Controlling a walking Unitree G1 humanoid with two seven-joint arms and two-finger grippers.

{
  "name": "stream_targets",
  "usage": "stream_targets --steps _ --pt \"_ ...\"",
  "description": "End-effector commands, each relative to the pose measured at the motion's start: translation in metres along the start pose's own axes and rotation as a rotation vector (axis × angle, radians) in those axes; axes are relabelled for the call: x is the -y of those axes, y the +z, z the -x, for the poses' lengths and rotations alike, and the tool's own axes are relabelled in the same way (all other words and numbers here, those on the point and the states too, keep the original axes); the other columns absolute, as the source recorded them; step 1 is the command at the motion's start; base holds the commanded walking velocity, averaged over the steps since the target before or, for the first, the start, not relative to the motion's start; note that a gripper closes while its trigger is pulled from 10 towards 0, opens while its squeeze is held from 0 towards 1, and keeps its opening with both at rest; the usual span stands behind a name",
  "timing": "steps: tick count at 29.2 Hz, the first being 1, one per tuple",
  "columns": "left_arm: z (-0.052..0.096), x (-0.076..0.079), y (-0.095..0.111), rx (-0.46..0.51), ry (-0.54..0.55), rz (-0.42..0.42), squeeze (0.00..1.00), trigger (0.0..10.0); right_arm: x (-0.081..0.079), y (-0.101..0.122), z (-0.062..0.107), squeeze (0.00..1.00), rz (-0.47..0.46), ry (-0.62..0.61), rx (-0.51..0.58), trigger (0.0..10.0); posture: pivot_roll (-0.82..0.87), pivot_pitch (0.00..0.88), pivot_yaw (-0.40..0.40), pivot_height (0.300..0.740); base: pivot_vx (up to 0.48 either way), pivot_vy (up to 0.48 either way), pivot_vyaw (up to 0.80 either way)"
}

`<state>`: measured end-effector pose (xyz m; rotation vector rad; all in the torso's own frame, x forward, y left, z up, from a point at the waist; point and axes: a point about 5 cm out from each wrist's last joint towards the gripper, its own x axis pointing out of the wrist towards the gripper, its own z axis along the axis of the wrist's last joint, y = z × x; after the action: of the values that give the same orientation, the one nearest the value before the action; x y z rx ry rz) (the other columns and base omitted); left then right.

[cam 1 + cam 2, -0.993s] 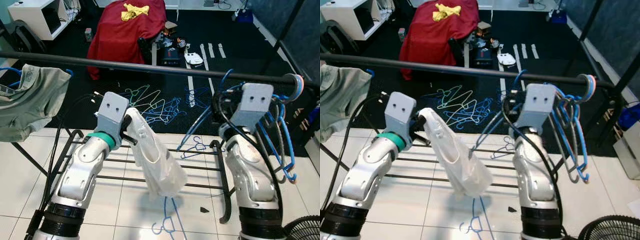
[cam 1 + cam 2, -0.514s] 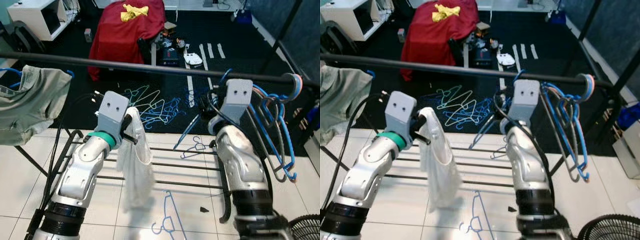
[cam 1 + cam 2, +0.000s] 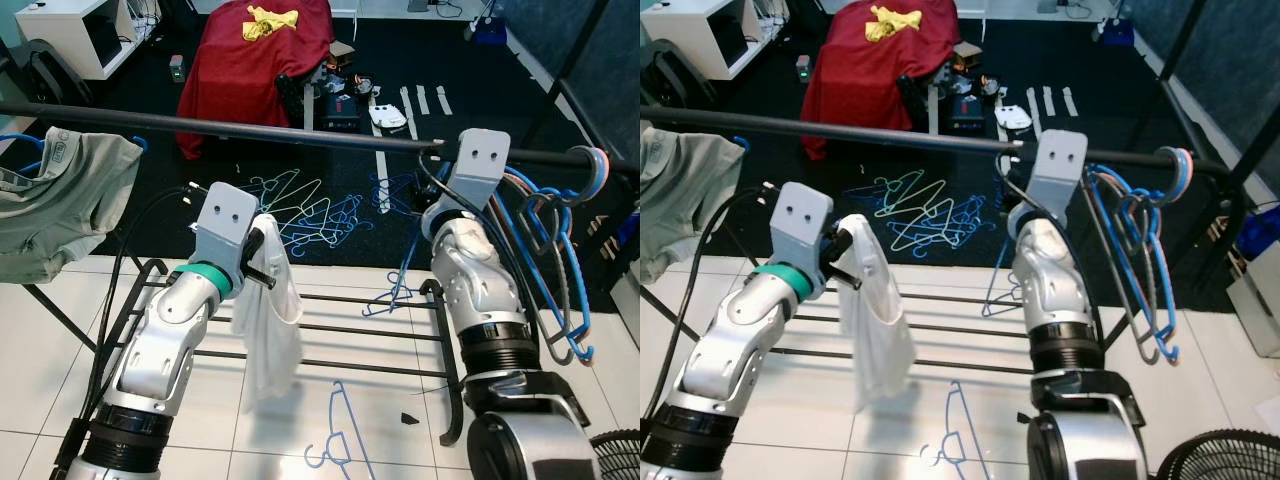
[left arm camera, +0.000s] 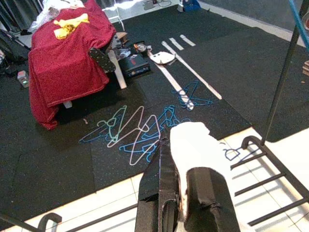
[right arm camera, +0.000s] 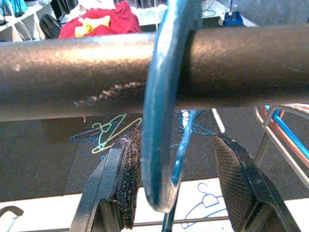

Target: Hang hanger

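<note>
Right tool (image 5: 176,188) — fingers spread apart, raised to the black rail (image 3: 300,133) in the upper centre-right of the left eye view. In the right wrist view the blue hanger's hook (image 5: 166,96) is looped over the rail and hangs in the gap between the two pads, close to one pad and clear of the other; nothing pinches it. Hook appears seated on the rail, its plane crosswise to the rail's long axis, which runs left to right across the frame. The hanger's body (image 3: 405,275) drops below the rail, beside the right forearm.

Left tool (image 4: 186,193) — clamped on a white cloth (image 3: 268,320), lower left of centre; the cloth hangs limp below it, over the rack's lower bars.

Outward: a cluster of blue hangers (image 3: 550,260) on the rail at far right, a grey shirt (image 3: 60,205) hung at far left, loose hangers (image 3: 310,210) on the dark floor beyond.

Judgement — the right arm is the nearer one; the next move turns on drawing back from the hook without dragging it along the rail.
</note>
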<state>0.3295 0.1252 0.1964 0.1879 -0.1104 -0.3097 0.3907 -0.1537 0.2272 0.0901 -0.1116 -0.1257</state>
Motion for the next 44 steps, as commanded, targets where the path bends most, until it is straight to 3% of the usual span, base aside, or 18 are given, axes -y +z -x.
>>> stream_targets --steps 1,6,7,8,10,11,32,38,39,44 --pt "-0.001 0.001 0.002 0.012 -0.005 -0.007 0.00 10.0 -0.002 -0.005 0.000 0.00 -0.006 -0.005 -0.013 10.0 0.01 0.050 0.123 0.740 0.000 0.000 0.00" --pt "-0.002 0.002 0.002 0.013 -0.007 -0.006 0.00 10.0 0.000 -0.007 -0.002 0.00 -0.001 -0.013 -0.014 10.0 0.01 0.046 0.123 0.740 0.000 0.000 0.00" --pt "-0.002 0.003 0.002 0.014 -0.007 -0.005 0.00 10.0 0.001 -0.007 -0.003 0.00 0.003 -0.015 -0.011 9.4 0.01 0.044 0.121 0.740 0.000 0.000 0.00" --pt "-0.003 0.003 0.002 0.014 -0.007 -0.003 0.00 10.0 0.002 -0.007 -0.003 0.00 0.008 -0.016 -0.009 4.0 0.01 0.042 0.119 0.740 0.000 0.000 0.00" --pt "-0.003 0.003 0.002 0.014 -0.007 -0.003 0.00 10.0 0.002 -0.006 -0.004 0.00 0.011 -0.016 -0.007 4.0 0.01 0.042 0.119 0.740 0.000 0.000 0.00" --pt "-0.003 0.003 0.002 0.015 -0.006 -0.002 0.00 10.0 0.003 -0.006 -0.004 0.00 0.013 -0.016 -0.006 0.0 0.01 0.041 0.118 0.740 0.000 0.000 0.00" --pt "-0.003 0.003 0.002 0.016 -0.004 0.003 0.00 10.0 0.005 -0.003 -0.006 0.00 0.021 -0.011 0.021 0.0 0.00 0.045 0.118 0.740 0.000 0.000 0.00" --pt "-0.003 0.004 0.002 0.016 -0.004 0.006 0.00 10.0 0.002 0.014 0.001 0.00 0.085 0.029 0.097 0.0 -0.01 0.051 0.115 0.740 0.000 0.000 0.00" --pt "-0.002 0.005 0.002 0.016 -0.005 0.007 0.00 10.0 0.002 0.017 0.007 0.00 0.098 0.044 0.104 10.0 -0.01 0.056 0.112 0.740 0.000 0.000 0.00" --pt "-0.002 0.007 0.002 0.019 -0.022 0.015 0.00 10.0 0.011 0.009 0.025 0.00 0.129 0.055 0.070 10.0 -0.03 0.067 0.106 0.740 0.000 0.000 0.00"
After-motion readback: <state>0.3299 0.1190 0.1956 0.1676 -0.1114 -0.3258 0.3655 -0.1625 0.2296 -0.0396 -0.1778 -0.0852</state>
